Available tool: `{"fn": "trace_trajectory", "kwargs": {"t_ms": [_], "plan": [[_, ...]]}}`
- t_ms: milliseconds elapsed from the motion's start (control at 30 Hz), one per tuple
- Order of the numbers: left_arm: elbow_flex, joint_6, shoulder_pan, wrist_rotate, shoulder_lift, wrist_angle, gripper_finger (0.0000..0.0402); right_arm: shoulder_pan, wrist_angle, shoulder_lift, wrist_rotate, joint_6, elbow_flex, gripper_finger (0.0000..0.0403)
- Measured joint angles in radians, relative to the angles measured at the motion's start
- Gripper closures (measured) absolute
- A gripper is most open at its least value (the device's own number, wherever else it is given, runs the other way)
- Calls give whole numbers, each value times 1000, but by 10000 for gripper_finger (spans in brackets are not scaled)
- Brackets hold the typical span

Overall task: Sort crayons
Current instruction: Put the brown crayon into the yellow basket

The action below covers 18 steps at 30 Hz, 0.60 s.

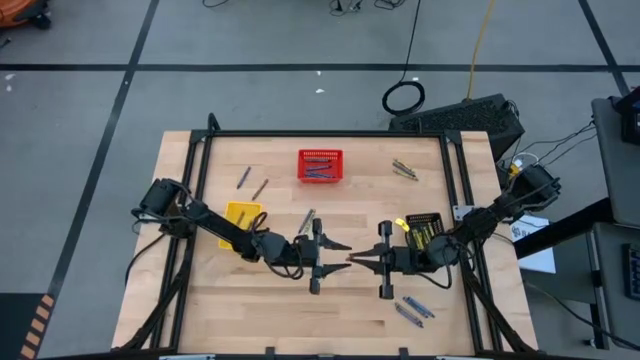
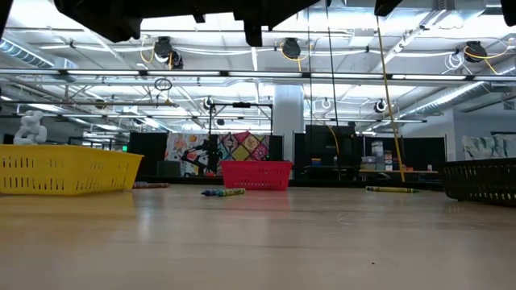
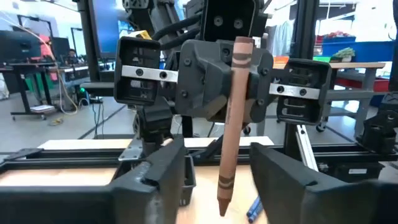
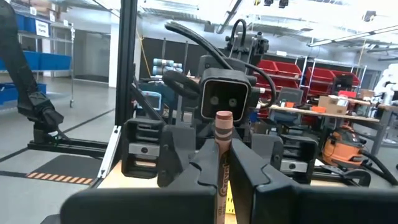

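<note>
A brown crayon [image 3: 233, 118] stands nearly upright in mid-air over the table's middle, with my right gripper [image 1: 353, 260] shut on it. My left gripper [image 1: 343, 256] faces it from the table's left, open. Its two fingers [image 3: 158, 180] stand on either side of the crayon's lower half without touching it. More crayons lie on the table: two at the far left [image 1: 250, 183], some at the far right [image 1: 405, 170], one pair near the middle [image 1: 308, 222], and some near the front [image 1: 412, 308]. Others fill the red basket [image 1: 320, 166]. My right gripper pinches the brown crayon's upper half [image 4: 223, 155] between its two fingers. They reach level from the table's right and lie across the crayon. The flat end [image 4: 224, 118] sticks up above the fingers. The pointed end [image 3: 222, 208] hangs below, clear of the table.
A yellow basket [image 1: 241, 215] sits under my left arm and a black basket [image 1: 422, 232] under my right arm. The red basket stands at the far middle. A black frame [image 1: 330, 134] borders the tabletop. In the low view, loose crayons [image 2: 222, 192] lie before the red basket [image 2: 256, 174].
</note>
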Motion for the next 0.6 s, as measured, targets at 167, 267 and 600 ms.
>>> {"fn": "trace_trajectory", "kwargs": {"t_ms": [167,267,600], "plan": [[1,3,-2,0,0,0,294,0,-1,0,2,3,0,403],[1,8,-12,-1,0,0,341,0,-12,0,1,23,0,400],[2,69,-111,-292,-127,-279,391,18,-48,-70,-1,27,0,309]]}}
